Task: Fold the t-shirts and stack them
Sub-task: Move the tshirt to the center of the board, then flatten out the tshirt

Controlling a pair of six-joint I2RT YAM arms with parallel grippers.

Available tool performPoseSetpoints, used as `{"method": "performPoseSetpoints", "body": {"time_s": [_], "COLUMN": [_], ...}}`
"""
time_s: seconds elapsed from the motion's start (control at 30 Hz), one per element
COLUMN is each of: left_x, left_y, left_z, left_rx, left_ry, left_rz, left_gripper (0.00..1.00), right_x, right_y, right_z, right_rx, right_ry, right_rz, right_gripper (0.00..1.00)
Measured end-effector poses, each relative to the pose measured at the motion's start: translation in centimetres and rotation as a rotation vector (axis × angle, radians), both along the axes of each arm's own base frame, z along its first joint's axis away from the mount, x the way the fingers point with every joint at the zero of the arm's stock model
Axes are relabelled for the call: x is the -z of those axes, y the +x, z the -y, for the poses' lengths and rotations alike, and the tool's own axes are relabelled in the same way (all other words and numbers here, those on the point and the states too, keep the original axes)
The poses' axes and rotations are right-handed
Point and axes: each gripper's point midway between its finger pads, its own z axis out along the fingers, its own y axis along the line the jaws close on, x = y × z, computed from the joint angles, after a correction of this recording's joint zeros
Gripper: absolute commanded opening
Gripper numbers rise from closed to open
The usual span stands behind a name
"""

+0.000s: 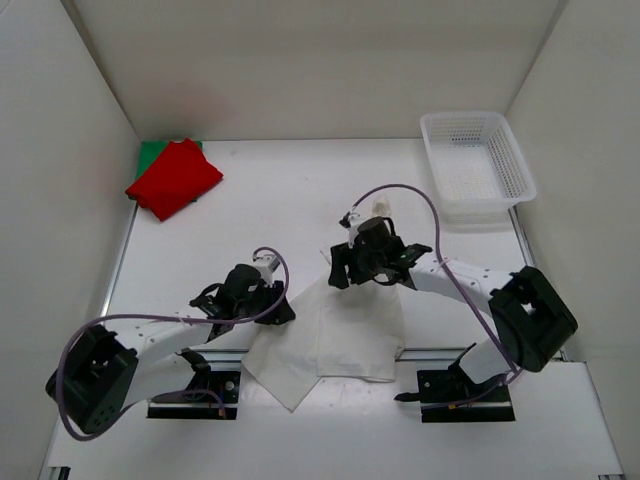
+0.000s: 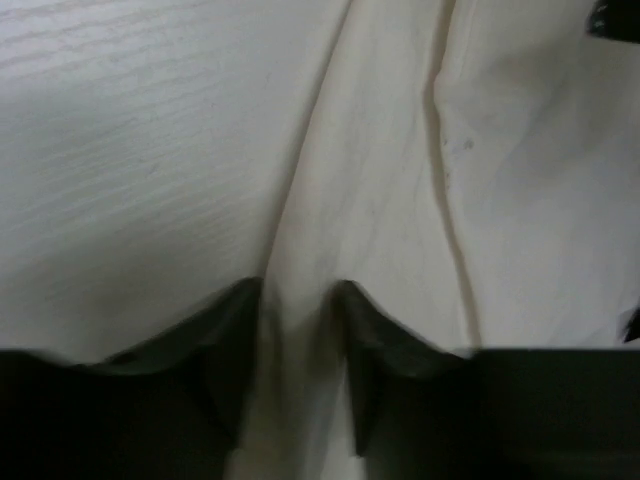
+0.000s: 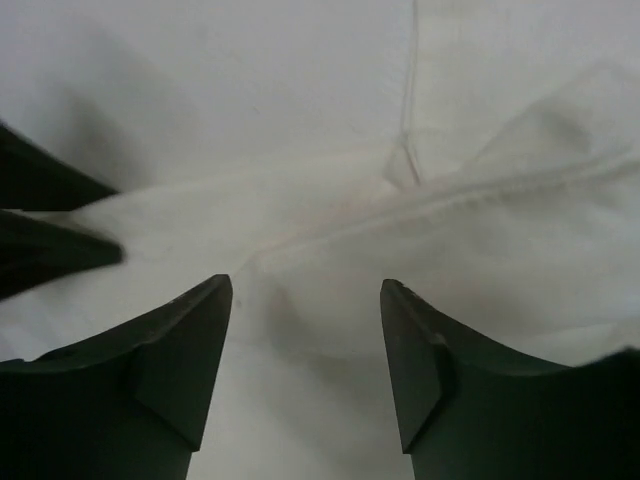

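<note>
The off-white t-shirt [image 1: 350, 325] lies partly folded near the table's front edge, between the arms. My left gripper [image 1: 275, 308] is low at its left edge. In the left wrist view the jaws [image 2: 298, 290] stand part open astride a raised ridge of the cloth [image 2: 400, 200], with bare table [image 2: 130, 150] to their left. My right gripper [image 1: 368, 272] hovers over the shirt's far end, open; in its wrist view [image 3: 305, 285] nothing is between the fingers and a hemmed cloth edge [image 3: 450, 230] lies just beyond. The red t-shirt [image 1: 175, 178] lies folded on the green one [image 1: 152, 155] at the far left.
A white mesh basket [image 1: 515, 170] stands at the far right corner. White walls close in the table on the left, back and right. The arm bases sit at the near edge, either side of the shirt.
</note>
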Motion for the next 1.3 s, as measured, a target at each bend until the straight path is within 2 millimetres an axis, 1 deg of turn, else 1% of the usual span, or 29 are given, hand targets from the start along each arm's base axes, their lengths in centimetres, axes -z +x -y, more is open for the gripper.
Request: {"method": "performPoseSetpoints", "body": {"time_s": [0.03,0.07,0.1,0.13,0.2,0.3,0.33,0.37,0.4,0.43,0.47,0.5,0.57,0.6,0.67,0.8,0.83,0.87,0.9,0.93,1.0,1.03,1.13,1.17,1.2,1.23,1.3], "left_x": [0.2,0.5,0.7,0.7,0.5,0.1,0.0,-0.1,-0.1,-0.2,-0.3,-0.5,-1.0,-1.2,-1.4,-1.3,-1.3,-1.2,-1.3,-1.4,-1.7,-2.0,-2.4,-2.5,-2.5,-2.5,-2.4], "left_y": [0.0,-0.1,-0.2,-0.1,0.1,1.0,1.3,1.8,2.2,2.7,3.1,3.7,4.9,5.4,6.5,8.7,9.3,10.0,10.6,11.2,12.1,12.6,13.4,13.4,13.5,13.5,13.7], "left_z": [0.2,0.3,0.5,0.6,0.8,0.7,0.6,0.4,0.4,0.4,0.5,0.6,1.0,1.1,1.2,0.5,0.2,0.1,0.0,-0.1,-0.1,-0.1,-0.1,-0.1,-0.1,-0.1,-0.1], "left_rx": [-0.002,0.002,0.007,0.009,0.006,-0.023,-0.036,-0.049,-0.059,-0.067,-0.074,-0.082,-0.094,-0.102,-0.124,-0.196,-0.216,-0.234,-0.247,-0.260,-0.278,-0.283,-0.294,-0.294,-0.295,-0.297,-0.300], "left_ry": [-0.006,-0.005,-0.012,-0.016,-0.034,-0.065,-0.072,-0.075,-0.075,-0.076,-0.077,-0.080,-0.098,-0.106,-0.125,-0.162,-0.171,-0.180,-0.190,-0.198,-0.211,-0.219,-0.238,-0.243,-0.248,-0.254,-0.268], "left_rz": [-0.013,-0.024,-0.037,-0.035,-0.040,-0.035,-0.033,-0.031,-0.034,-0.037,-0.037,-0.034,-0.027,-0.026,-0.026,-0.045,-0.050,-0.057,-0.058,-0.059,-0.053,-0.047,-0.033,-0.033,-0.035,-0.039,-0.046], "left_gripper": [0.33,0.23,0.17,0.13,0.06,0.03,0.02,0.02,0.02,0.00,0.00,0.00,0.00,0.00,0.00,0.00,0.00,0.00,0.00,0.00,0.00,0.00,0.00,0.00,0.00,0.00,0.00], "right_x": [1.2,2.2,3.0,3.5,4.2,4.5,4.6,4.6,4.6,4.6,4.6,4.6,4.7,4.9,5.1,4.6,4.3,3.9,3.4,2.9,1.9,1.5,0.6,0.5,0.5,0.7,1.3], "right_y": [-0.5,-0.9,-1.2,-1.4,-1.6,-1.5,-1.4,-1.3,-1.2,-1.1,-0.9,-0.8,-0.4,-0.2,0.0,1.0,1.2,1.3,1.3,1.2,1.2,1.3,1.3,1.2,1.0,0.8,0.1], "right_z": [0.2,0.5,0.9,1.3,1.9,2.7,2.9,3.2,3.2,3.2,3.3,3.3,3.3,3.3,3.2,3.5,3.5,3.4,3.1,2.7,1.6,0.9,-2.2,-3.2,-4.0,-4.5,-5.4], "right_rx": [0.000,0.005,0.013,0.020,0.037,0.067,0.076,0.087,0.090,0.092,0.094,0.097,0.107,0.107,0.106,0.126,0.131,0.132,0.125,0.111,0.083,0.065,-0.007,-0.030,-0.050,-0.065,-0.097], "right_ry": [-0.047,-0.095,-0.140,-0.178,-0.243,-0.308,-0.327,-0.338,-0.341,-0.340,-0.339,-0.334,-0.329,-0.330,-0.311,-0.269,-0.261,-0.250,-0.232,-0.208,-0.172,-0.160,-0.135,-0.125,-0.117,-0.115,-0.124], "right_rz": [-0.016,-0.027,-0.030,-0.029,-0.013,0.020,0.031,0.038,0.039,0.042,0.046,0.046,0.045,0.041,0.020,0.015,0.021,0.030,0.038,0.043,0.048,0.055,0.081,0.087,0.091,0.090,0.079], "right_gripper": [0.63,0.63,0.63,0.64,0.64,0.68,0.68,0.66,0.60,0.43,0.30,0.25,0.07,0.02,0.00,0.01,0.05,0.15,0.22,0.24,0.35,0.37,0.51,0.53,0.57,0.59,0.58]}}
